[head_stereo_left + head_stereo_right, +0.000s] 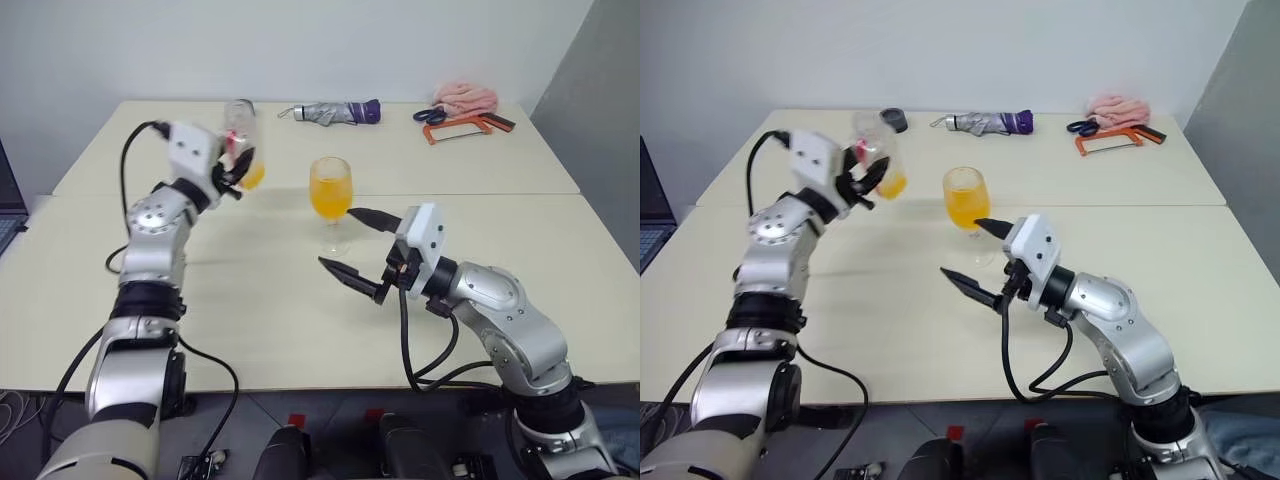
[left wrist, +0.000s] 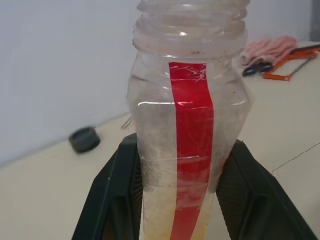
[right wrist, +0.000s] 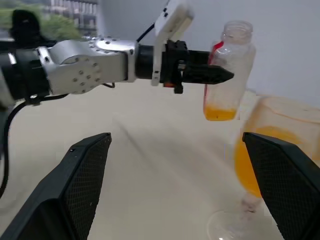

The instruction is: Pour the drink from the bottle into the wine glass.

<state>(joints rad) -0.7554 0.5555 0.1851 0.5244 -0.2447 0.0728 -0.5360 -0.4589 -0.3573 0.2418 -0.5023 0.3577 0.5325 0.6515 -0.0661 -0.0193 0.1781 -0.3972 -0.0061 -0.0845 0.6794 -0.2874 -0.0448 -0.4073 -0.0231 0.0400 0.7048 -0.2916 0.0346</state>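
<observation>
While the pouring looks done, what you turn on now is where the bottle stands against the glass and the free table.

Right gripper [image 1: 355,245]: nearest you, jaws spread wide and holding nothing; one finger reaches toward the foot of the wine glass [image 1: 331,200], the other lies lower on your side, so the stem sits just beyond the open gap, not inside it.

Wine glass: upright on the table [image 1: 250,310], near the middle, its bowl largely filled with the drink [image 1: 330,203]; it stands just past the right gripper and well apart from the left one.

Left gripper [image 1: 235,165]: closed tight on the bottle [image 1: 872,150] around its lower body, the fingers [image 2: 115,190] pressed against both flanks.

Bottle axis: nearly upright, open mouth up, no cap on it; a small remnant of orange liquid sits at the bottom.

Bottle to glass: raised off the table, out to the left of the glass and clear of its rim.

Nearer arm: you have the right arm closer to the glass, the left arm alone carrying the bottle.

Far table: a dark cap [image 1: 893,120], a folded umbrella [image 1: 330,113], scissors [image 1: 431,115], a saw [image 1: 470,127] and a pink cloth [image 1: 464,97].

Judgement: you likely only need to set the bottle down on the bare table to the left.
</observation>
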